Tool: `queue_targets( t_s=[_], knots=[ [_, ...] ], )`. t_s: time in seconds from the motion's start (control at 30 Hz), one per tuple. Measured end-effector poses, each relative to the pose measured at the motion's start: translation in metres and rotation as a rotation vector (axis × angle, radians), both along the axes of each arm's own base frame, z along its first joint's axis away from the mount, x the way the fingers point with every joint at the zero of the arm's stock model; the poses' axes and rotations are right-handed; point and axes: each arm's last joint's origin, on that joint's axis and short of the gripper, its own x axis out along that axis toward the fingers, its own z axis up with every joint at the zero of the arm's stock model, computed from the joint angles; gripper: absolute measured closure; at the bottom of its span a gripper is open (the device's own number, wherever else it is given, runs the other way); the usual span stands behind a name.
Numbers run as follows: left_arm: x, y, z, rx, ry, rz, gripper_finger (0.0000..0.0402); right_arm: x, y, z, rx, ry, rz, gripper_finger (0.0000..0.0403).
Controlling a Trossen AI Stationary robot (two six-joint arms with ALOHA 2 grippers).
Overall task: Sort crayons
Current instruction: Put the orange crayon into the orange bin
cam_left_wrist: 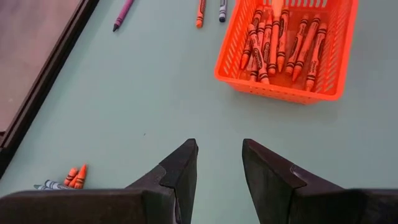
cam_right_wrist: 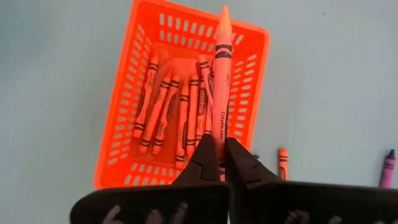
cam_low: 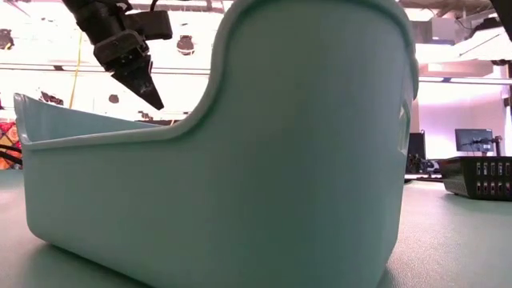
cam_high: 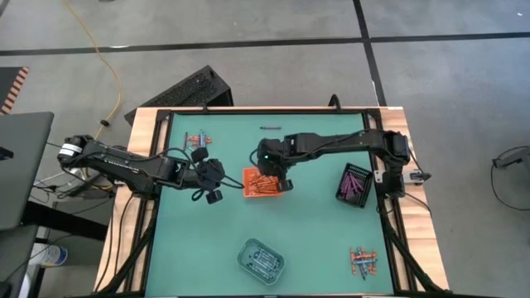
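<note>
My right gripper (cam_high: pixel 280 180) (cam_right_wrist: pixel 219 163) is shut on an orange crayon (cam_right_wrist: pixel 221 74) above the orange tray (cam_high: pixel 251 184) (cam_right_wrist: pixel 118 149), where several orange crayons (cam_right_wrist: pixel 180 118) lie. My left gripper (cam_high: pixel 212 184) (cam_left_wrist: pixel 219 163) hovers open with nothing between its fingers, to the left of that tray (cam_left_wrist: pixel 339 56). Loose crayons lie flat on the green table: a small group at the far left (cam_high: pixel 197 138) (cam_left_wrist: pixel 69 179), another at the near right (cam_high: pixel 363 262), and single ones (cam_left_wrist: pixel 123 14) (cam_left_wrist: pixel 201 12) near the orange tray. My right gripper pinches the orange crayon's blunt end (cam_right_wrist: pixel 219 134) between its two fingers. The fingers slant down and the crayon sticks out at an angle across them, its pointed tip (cam_right_wrist: pixel 224 14) away from them. The crayon is lifted clear above the orange tray.
A black tray (cam_high: pixel 341 189) with purple crayons stands at the right, a pale teal tray (cam_high: pixel 261 259) near the front edge. That teal tray (cam_low: pixel 304 160) fills most of the low view. An orange (cam_right_wrist: pixel 283 163) and a purple crayon (cam_right_wrist: pixel 388 167) lie beside the orange tray.
</note>
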Motion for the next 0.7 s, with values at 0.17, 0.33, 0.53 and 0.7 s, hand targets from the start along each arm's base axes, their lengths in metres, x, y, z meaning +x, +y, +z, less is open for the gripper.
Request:
queue_targets(
  t_s=[0.17, 0.33, 0.53, 0.7],
  knots=[
    [0.000, 0.000, 0.000, 0.016, 0.006, -0.016, 0.0284, 0.001, 0.006, 0.000, 0.017, -0.004, -0.013, 0.0403],
    [0.003, 0.000, 0.003, 0.058, -0.015, -0.039, 0.0284, 0.005, 0.011, -0.010, 0.032, 0.016, -0.018, 0.0403],
    [0.007, 0.008, 0.006, 0.107, -0.024, -0.054, 0.0284, 0.014, 0.008, -0.046, 0.050, 0.124, -0.052, 0.0393],
    [0.012, 0.025, 0.010, 0.158, -0.036, -0.067, 0.0284, 0.015, 0.000, -0.058, 0.068, 0.155, -0.115, 0.0357]
  ],
)
